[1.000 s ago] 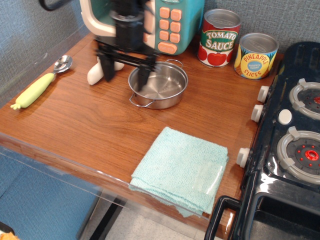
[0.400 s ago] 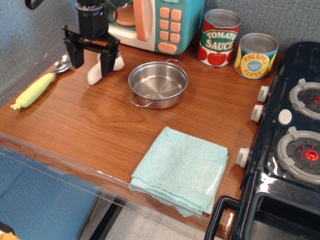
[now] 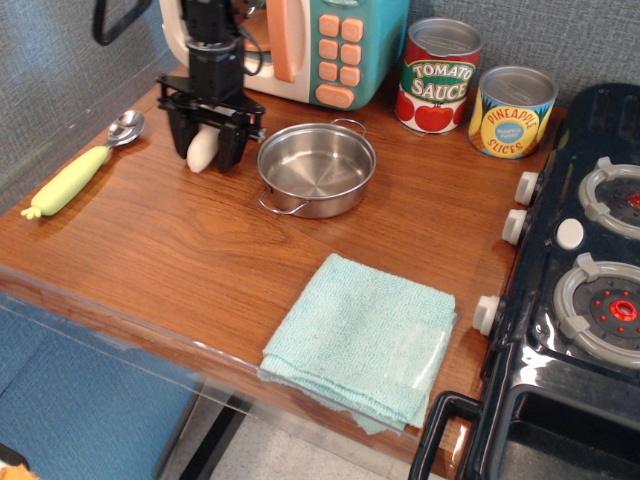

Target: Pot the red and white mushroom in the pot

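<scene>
Folded teal cloth [image 3: 362, 340] at lower centre of the frame, lying at the front edge of the wooden surface [image 3: 200, 250]. Black toy stove [image 3: 570, 300] fills the right side, white knobs along its left face.

Mid-frame, left edge: spoon [image 3: 80, 168] with a yellow-green handle, lying diagonally, bowl toward the upper right.

Centre, slightly above the middle: the pot [image 3: 316, 169], shiny steel, upright, nothing inside, loop handles at its lower left and upper right.

Just left of the pot: gripper [image 3: 210, 145], black, pointing down, its jaws apart and straddling the red and white mushroom [image 3: 202, 149]. Only the cream-white stem shows between the jaws; the cap is hidden behind the gripper. Whether the jaws touch the stem cannot be told. Mushroom sits outside the pot, near its left rim.

Back row: teal toy microwave [image 3: 320, 45] at upper centre, then tomato sauce can [image 3: 440, 76] and pineapple slices can [image 3: 512, 112] to its right.
</scene>
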Action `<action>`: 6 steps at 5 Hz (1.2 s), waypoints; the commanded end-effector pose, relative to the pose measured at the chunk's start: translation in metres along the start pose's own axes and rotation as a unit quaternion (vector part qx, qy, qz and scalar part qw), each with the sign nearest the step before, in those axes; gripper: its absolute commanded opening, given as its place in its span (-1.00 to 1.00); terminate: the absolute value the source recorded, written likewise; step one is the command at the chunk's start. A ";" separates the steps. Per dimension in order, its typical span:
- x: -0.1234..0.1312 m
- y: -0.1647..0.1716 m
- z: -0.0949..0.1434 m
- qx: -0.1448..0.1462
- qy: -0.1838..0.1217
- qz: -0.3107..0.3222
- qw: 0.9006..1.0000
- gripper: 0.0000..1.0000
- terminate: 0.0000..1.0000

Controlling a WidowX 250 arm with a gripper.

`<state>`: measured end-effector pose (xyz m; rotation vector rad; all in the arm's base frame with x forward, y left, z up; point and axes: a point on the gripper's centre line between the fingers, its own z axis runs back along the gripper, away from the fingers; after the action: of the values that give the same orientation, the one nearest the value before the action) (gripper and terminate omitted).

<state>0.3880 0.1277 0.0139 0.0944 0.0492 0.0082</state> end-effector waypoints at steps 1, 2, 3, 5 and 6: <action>-0.012 0.010 0.065 0.012 -0.080 0.026 0.996 -1.00 -1.00; -0.028 -0.007 0.090 0.002 -0.107 0.033 0.994 -1.00 -1.00; -0.031 -0.041 0.097 -0.021 -0.108 0.008 0.994 -1.00 -1.00; -0.015 -0.084 0.083 -0.029 -0.095 -0.041 0.994 -1.00 -1.00; -0.012 -0.089 0.079 -0.026 -0.087 -0.048 0.995 1.00 -1.00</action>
<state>0.3787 0.0261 0.0681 0.0294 -0.0695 -0.0933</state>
